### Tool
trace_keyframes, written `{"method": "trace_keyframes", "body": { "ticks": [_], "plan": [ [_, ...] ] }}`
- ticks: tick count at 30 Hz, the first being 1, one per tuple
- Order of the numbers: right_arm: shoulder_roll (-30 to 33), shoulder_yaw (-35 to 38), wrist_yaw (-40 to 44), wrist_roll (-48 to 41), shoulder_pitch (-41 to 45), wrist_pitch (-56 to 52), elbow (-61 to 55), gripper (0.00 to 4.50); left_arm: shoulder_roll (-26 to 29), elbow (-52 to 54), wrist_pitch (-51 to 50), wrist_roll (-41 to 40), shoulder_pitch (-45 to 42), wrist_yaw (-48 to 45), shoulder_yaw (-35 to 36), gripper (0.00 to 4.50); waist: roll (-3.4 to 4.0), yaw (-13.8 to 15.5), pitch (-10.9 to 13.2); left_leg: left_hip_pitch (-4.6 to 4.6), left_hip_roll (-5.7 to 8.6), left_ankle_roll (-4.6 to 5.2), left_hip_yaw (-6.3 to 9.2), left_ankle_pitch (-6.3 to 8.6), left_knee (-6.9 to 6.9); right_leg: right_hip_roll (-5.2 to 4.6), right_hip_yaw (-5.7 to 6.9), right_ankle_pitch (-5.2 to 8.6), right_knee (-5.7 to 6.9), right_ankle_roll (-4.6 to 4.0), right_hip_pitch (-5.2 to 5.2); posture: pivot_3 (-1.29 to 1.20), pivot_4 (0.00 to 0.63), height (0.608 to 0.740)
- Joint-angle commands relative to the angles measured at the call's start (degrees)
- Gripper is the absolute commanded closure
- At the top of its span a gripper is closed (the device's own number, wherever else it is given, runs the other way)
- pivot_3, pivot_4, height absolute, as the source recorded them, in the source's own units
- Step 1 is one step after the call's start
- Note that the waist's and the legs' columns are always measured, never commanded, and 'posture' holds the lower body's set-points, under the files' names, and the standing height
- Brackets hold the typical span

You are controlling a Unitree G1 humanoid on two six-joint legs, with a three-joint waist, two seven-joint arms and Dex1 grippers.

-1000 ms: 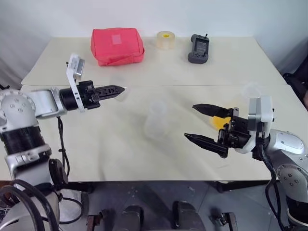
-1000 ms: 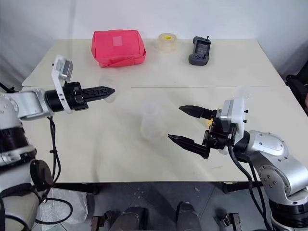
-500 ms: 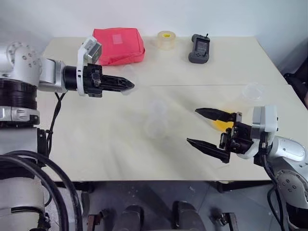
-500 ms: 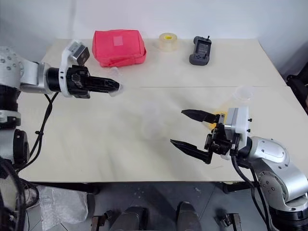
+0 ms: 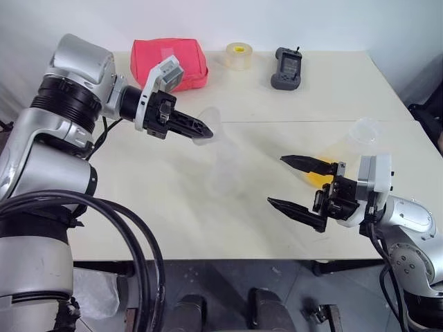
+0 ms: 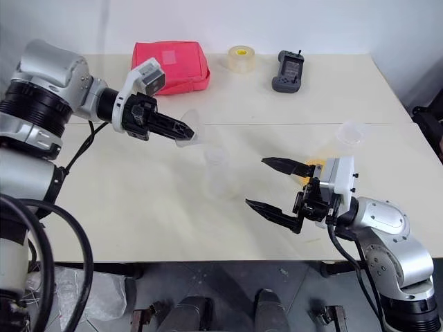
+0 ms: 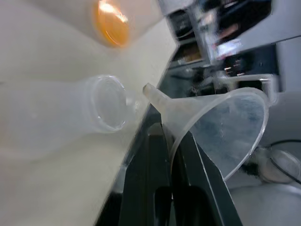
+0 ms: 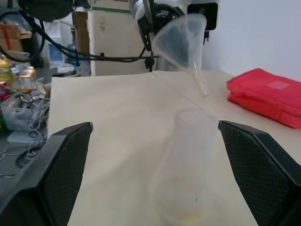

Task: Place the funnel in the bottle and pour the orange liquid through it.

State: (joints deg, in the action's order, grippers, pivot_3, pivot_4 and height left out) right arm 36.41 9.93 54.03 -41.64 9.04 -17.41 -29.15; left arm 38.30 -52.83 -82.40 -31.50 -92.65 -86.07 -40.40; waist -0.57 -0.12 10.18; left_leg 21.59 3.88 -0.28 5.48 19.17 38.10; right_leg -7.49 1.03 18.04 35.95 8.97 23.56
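Funnel (image 5: 208, 124) is sitting clamped by its rim in my left gripper (image 5: 201, 130), tilted, stem hanging just above the mouth of the bottle (image 5: 225, 173); the bottle is standing upright mid-table; my right gripper (image 5: 294, 185) is waiting at its 3 o'clock, fingers wide apart, holding nothing; orange liquid (image 5: 317, 177) is glowing behind it.

Funnel (image 8: 181, 40): clear, colourless, wide rim, short stem; pinched by rim, tilted, stem slanting down toward bottle mouth, just above and beside it, not inserted.
Bottle (image 8: 186, 167): clear slim cone flask, upright, mouth open, near table centre.
Orange liquid (image 5: 320, 177): shallow pool in second clear flask, well right of bottle.
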Motion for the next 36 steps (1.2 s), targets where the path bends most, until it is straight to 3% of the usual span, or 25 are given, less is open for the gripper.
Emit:
{"method": "trace_keyframes", "body": {
  "ticks": [1,15,18,26,31,36],
  "plan": [
    [-0.5,0.8,-1.3,0.1,-1.2,1.3,-3.1,0.00,-0.7,-2.2,2.3,0.7,-2.2,-6.4,-2.4,4.43,-0.01,-0.1,0.0,0.00,-0.01,0.00,0.00,0.00,0.00,0.00,0.00,0.00,0.01,0.00,0.01,0.00,0.150,0.740],
    [-0.8,1.0,-5.2,0.3,-5.0,1.3,-6.8,0.00,-8.2,-9.0,10.7,3.4,-5.8,-6.4,-5.7,4.43,-0.07,0.1,0.1,0.08,0.02,0.02,0.00,-0.01,0.10,-0.01,0.00,-0.01,0.02,0.02,0.03,0.00,0.150,0.740],
    [-0.7,1.1,-5.7,0.4,-5.2,1.3,-7.1,0.00,-8.9,-9.5,10.8,2.8,-6.8,-6.4,-5.8,3.86,-0.07,0.1,0.1,0.08,0.01,0.02,0.00,-0.01,0.09,-0.01,0.01,-0.01,0.03,0.02,0.03,0.00,0.150,0.740],
    [-0.1,1.9,-6.4,0.2,-5.7,1.2,-7.4,0.00,-8.2,-8.8,11.5,1.4,-8.2,-6.4,-6.4,1.45,-0.07,0.0,0.1,0.08,0.01,0.02,0.00,-0.01,0.12,0.00,0.00,-0.01,0.07,0.02,0.04,0.00,0.150,0.740],
    [1.3,3.9,-7.0,0.0,-6.3,0.5,-7.8,0.00,-5.0,-9.8,12.7,2.1,-8.5,-6.4,-2.1,0.02,-0.07,0.0,0.1,0.08,0.01,0.03,0.00,-0.01,0.13,0.00,0.00,-0.01,0.08,0.02,0.05,0.00,0.150,0.740],
    [2.3,7.8,-9.5,-0.6,-8.7,-0.2,-8.8,0.00,-1.2,-9.6,16.9,4.5,-4.9,-5.3,6.6,0.02,-0.07,0.0,0.1,0.08,0.01,0.02,-0.01,-0.01,0.12,0.01,0.00,-0.01,0.11,0.02,0.06,0.00,0.150,0.740]
  ]
}}
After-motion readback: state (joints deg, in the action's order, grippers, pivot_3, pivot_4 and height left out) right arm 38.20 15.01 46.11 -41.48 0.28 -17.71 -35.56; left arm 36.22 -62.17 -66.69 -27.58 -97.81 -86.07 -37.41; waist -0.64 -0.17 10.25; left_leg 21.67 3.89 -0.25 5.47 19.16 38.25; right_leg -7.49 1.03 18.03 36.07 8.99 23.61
